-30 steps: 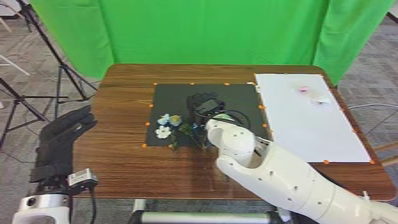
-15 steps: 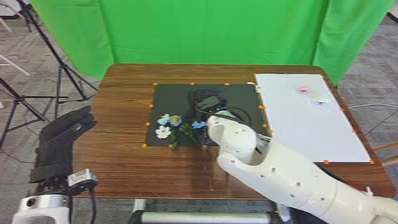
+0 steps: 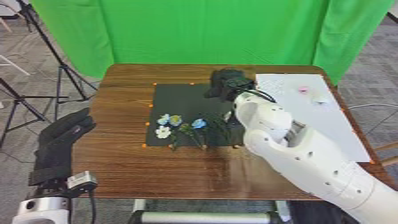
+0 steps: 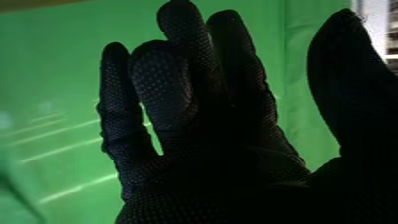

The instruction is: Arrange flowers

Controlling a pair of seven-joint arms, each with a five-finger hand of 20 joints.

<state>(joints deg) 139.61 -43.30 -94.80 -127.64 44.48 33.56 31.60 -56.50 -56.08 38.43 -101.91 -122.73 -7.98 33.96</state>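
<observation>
A: Item one, the grasping part?
B: Right hand [image 3: 229, 82], black glove, at the dark mat's 1 o'clock edge; right wrist view gives the fingers spread with gaps, thumb well apart

A: Next, outward?
B: Dark mat [image 3: 178, 100], one, on a brown tabletop [image 3: 120, 155]; clock centred on the right hand, 12 pointing away from the robot

A: Flowers?
B: At 7 o'clock, lying on the mat: blue flowers [image 3: 199, 123], two; yellowish flower [image 3: 175, 120], one; white flower [image 3: 163, 132], one. At 3 o'clock, on a white sheet [image 3: 338, 125]: pink blossom [image 3: 303, 89], one, with a pale blossom [image 3: 320, 101] near it

A: Outermost?
B: Left hand [image 3: 65, 129], at 8 o'clock by the tabletop's edge, fingers bent; green curtain [image 3: 213, 30], at 12 o'clock
</observation>
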